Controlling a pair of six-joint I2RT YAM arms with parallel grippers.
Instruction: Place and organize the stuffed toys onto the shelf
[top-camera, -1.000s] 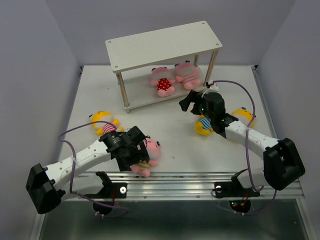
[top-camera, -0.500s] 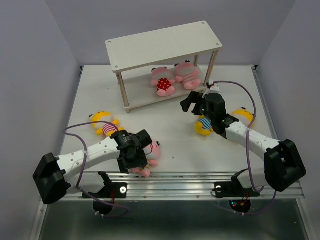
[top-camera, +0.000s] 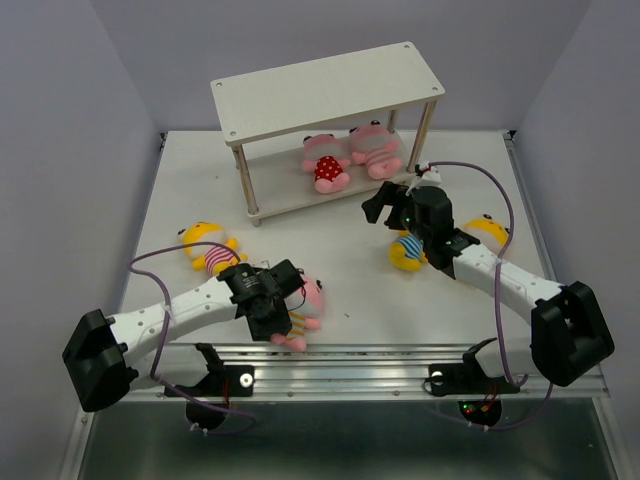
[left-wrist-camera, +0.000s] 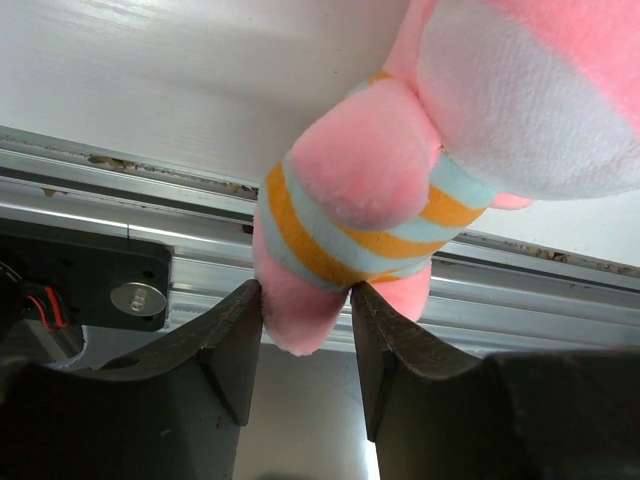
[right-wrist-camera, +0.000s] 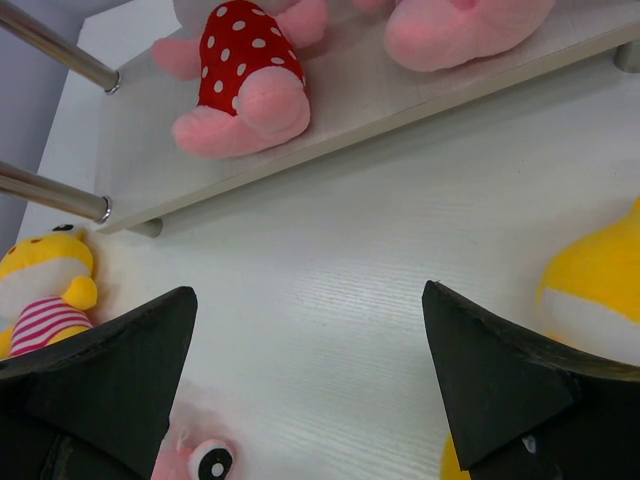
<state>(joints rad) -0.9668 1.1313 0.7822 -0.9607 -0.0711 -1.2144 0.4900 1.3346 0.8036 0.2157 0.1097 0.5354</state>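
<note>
A: Gripping anything on the left?
B: Pinching a leg of the pink striped toy (left-wrist-camera: 370, 190) with the left gripper (left-wrist-camera: 305, 292), fingers seemingly pressing on both sides, down at the near edge of the table (top-camera: 330, 250).
A: And on the right?
B: Hovering with the right gripper (right-wrist-camera: 310, 292) spread wide, holding nothing, just near of the shelf (top-camera: 330, 85).
A: Sitting on the shelf already?
B: Lying on its lower board: pink polka-dot toy (top-camera: 327, 170) beside second pink toy (top-camera: 375, 150). Resting on the table: left yellow toy (top-camera: 208, 245), blue-striped yellow toy (top-camera: 406, 250), far-right yellow toy (top-camera: 490, 232).
</note>
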